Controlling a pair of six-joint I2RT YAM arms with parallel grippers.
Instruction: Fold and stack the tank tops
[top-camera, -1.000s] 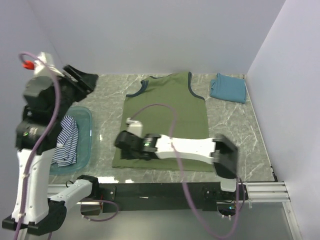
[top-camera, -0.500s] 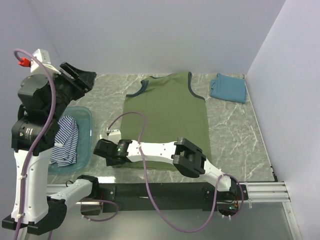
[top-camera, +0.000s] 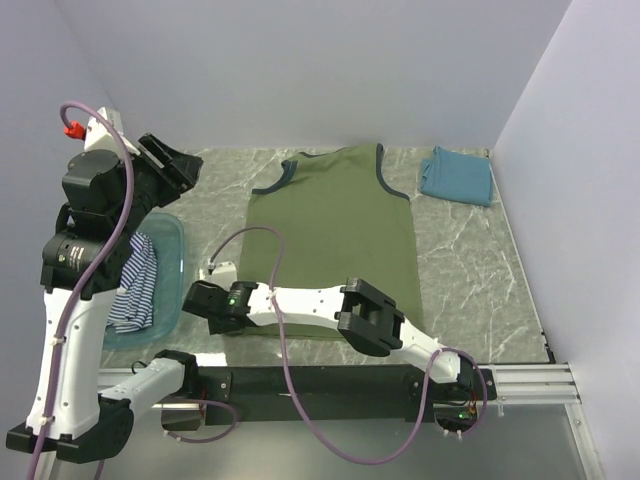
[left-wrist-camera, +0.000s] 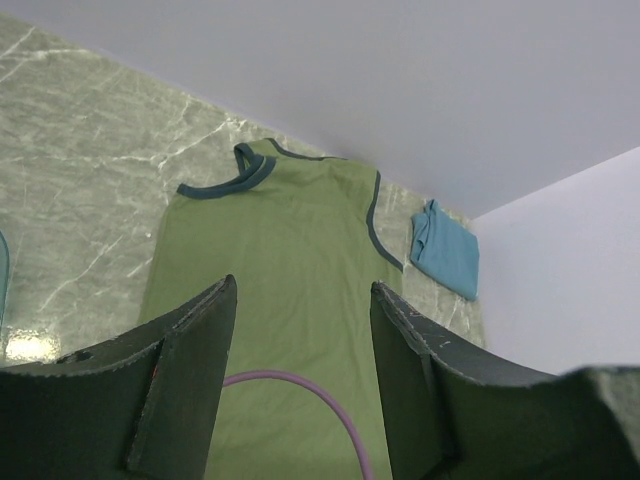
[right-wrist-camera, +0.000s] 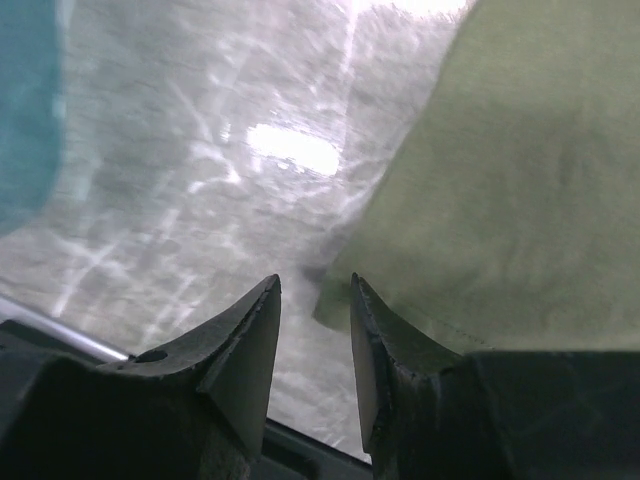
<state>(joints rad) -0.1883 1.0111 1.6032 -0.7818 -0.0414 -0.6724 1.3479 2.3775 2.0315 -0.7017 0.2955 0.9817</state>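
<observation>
Olive-green cotton with dark trim, the sleeveless tank top (top-camera: 335, 235) lies spread flat across the middle of the grey marble-patterned table (top-camera: 470, 270), straps toward the far wall and hem toward the arms. A plain teal-blue tank top (top-camera: 456, 176), folded into a small rectangle, sits in the far right corner, well apart from the green one. The navy-and-white striped tank top (top-camera: 135, 285) is bunched up inside the translucent teal plastic tub (top-camera: 175, 235) at the left side of the table.

The right gripper (top-camera: 203, 298) reaches low across to the near left corner of the green top, between that corner and the tub. Seen from its wrist, the right gripper (right-wrist-camera: 314, 285) has its jaws a little apart with the cloth's corner (right-wrist-camera: 520, 200) showing between them, by the right finger (not yet pinched).

The left gripper (top-camera: 175, 165) hangs high above the tub with its jaws wide apart and nothing in them; its wrist view looks down over the green top (left-wrist-camera: 290, 270) and the folded teal-blue one (left-wrist-camera: 445, 250). A purple cable (top-camera: 280, 300) loops over the hem.
</observation>
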